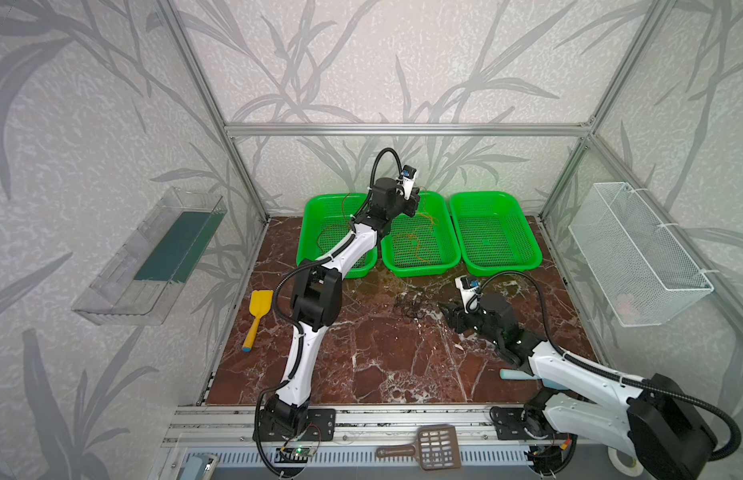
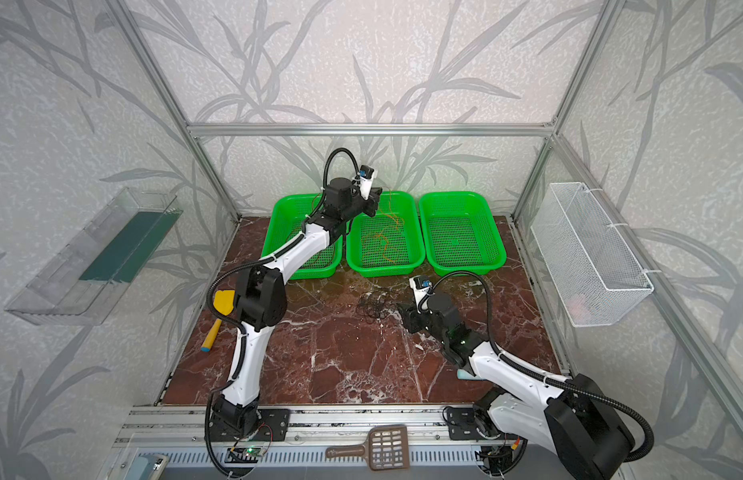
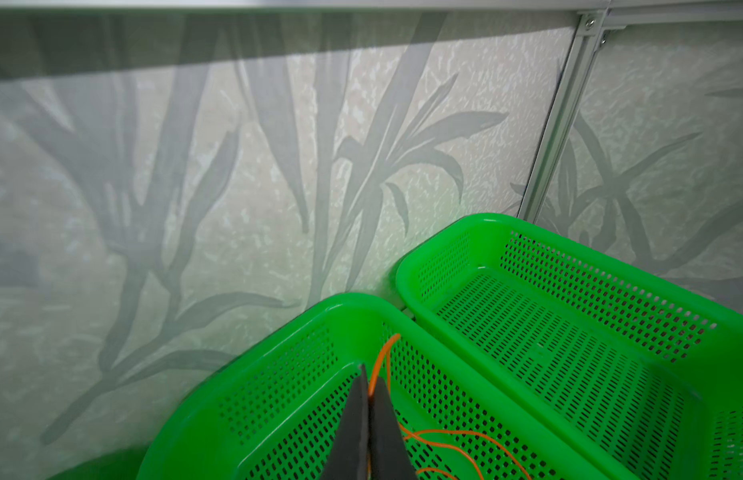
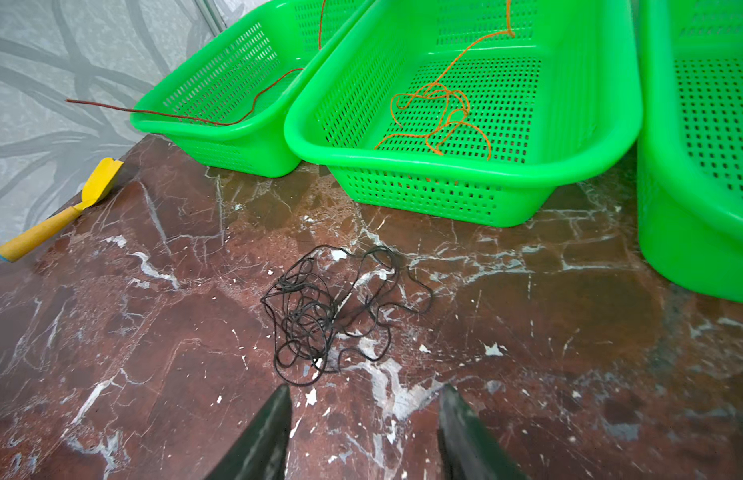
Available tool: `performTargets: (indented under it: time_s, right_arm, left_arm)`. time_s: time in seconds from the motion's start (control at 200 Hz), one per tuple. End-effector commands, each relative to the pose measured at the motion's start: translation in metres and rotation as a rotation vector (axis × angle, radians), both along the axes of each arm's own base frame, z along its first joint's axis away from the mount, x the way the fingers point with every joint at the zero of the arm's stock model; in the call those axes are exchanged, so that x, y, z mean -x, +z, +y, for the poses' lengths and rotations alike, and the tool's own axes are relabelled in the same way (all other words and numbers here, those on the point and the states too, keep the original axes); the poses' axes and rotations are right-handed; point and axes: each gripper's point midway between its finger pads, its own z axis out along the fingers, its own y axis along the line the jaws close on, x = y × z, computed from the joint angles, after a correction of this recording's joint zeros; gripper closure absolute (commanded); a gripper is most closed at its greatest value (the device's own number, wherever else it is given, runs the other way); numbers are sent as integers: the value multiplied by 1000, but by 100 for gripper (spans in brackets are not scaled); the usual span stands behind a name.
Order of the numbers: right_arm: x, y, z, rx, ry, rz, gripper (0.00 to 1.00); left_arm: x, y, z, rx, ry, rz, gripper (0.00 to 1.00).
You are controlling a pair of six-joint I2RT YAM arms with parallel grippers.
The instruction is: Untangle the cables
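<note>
1. The left arm reaches far forward with its elbow raised. The left end effector [image 3: 369,376] hangs over the far end of the middle basket [image 3: 332,303], its fingers clamped together on the orange cable [image 3: 444,432], which trails down into that basket.
2. The right arm stretches low. The right end effector [image 4: 363,395] stands apart, just short of the black cable [image 4: 319,316] bunched on the worktop [image 4: 569,353].
3. The red-brown cable [image 4: 257,96] lies in the left basket [image 4: 220,133], with one end over the rim.

The red-brown cable [image 4: 112,107] and orange cable [image 4: 484,41] run off the right wrist view's top edge; the right arm [image 1: 569,374] covers most of a teal object [image 1: 512,375].
</note>
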Motion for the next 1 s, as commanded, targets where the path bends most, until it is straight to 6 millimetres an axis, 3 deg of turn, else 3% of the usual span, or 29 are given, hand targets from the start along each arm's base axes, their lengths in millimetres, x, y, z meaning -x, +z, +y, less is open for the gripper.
performTargets:
  time_s: [0.0, 0.18, 0.26, 0.345, 0.415, 0.585, 0.73, 0.85, 0.995]
  right_arm:
    - [2, -12, -16, 36, -71, 44, 44]
    - [1, -18, -22, 56, -101, 64, 44]
    - [0, -19, -22, 57, -105, 72, 44]
    - [-2, -20, -21, 58, -107, 78, 44]
    - [-3, -21, -19, 63, -105, 88, 44]
    - [-9, -26, -15, 82, -109, 126, 43]
    - [-16, -36, -7, 99, -101, 193, 43]
    - [-23, -46, 2, 100, -95, 250, 43]
    - [-33, -52, 13, 111, -93, 323, 44]
  left_arm:
    - [-1, -16, 8, 2, 19, 47, 95]
    - [4, -27, 17, 9, 21, 88, 81]
    - [9, -29, 21, 9, 15, 96, 66]
    - [14, -32, 27, 9, 4, 121, 45]
    - [19, -30, 32, 6, 9, 134, 38]
    - [42, -7, 39, 7, -12, 107, 35]
    - [78, 5, 46, 2, -48, 138, 36]
    - [114, -5, 57, 0, -49, 184, 38]
    - [161, -38, 61, -58, -75, 248, 39]
